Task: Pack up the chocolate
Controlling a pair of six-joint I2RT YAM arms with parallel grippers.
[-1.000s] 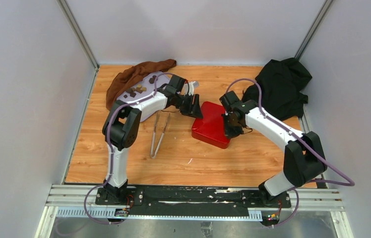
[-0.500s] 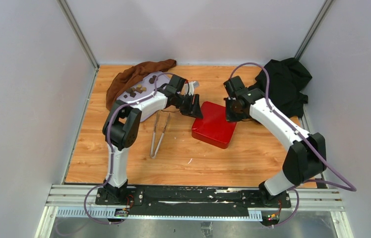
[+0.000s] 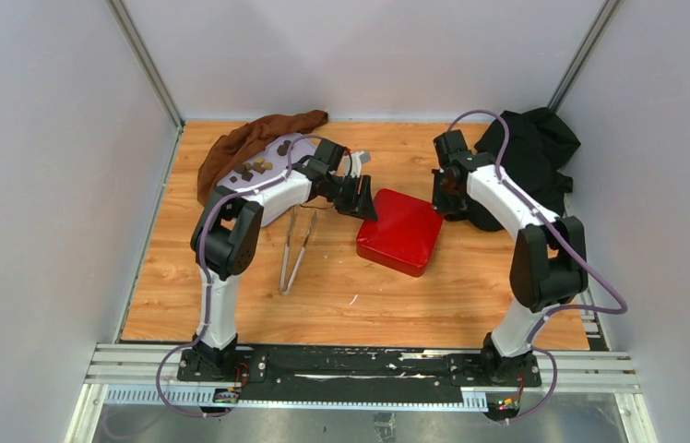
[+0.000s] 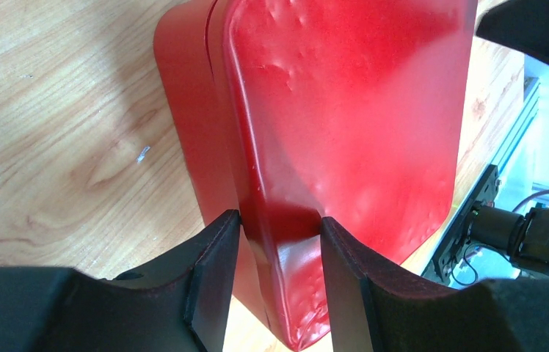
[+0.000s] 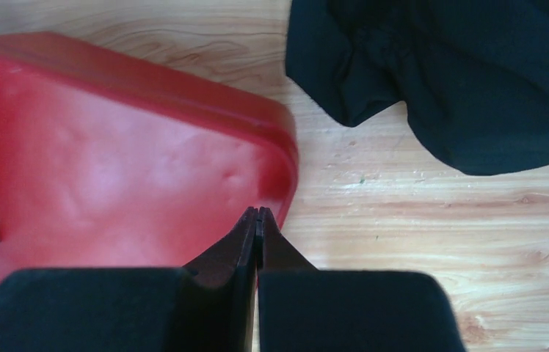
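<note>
Left gripper is clamping a corner of the glossy red rectangular box, which is lying lid-shut with contents hidden. Right gripper is hovering closed and empty over another corner. Small brown chocolate pieces are sitting on the pale oval tray, well apart from the box. I'm judging them light and easily smeared, so gentle side grips.

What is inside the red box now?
Its inside cannot be seen: the red box is closed, the lid covers everything. The left pincer grips one corner. Some chocolate pieces lie outside, on the pale tray.
</note>
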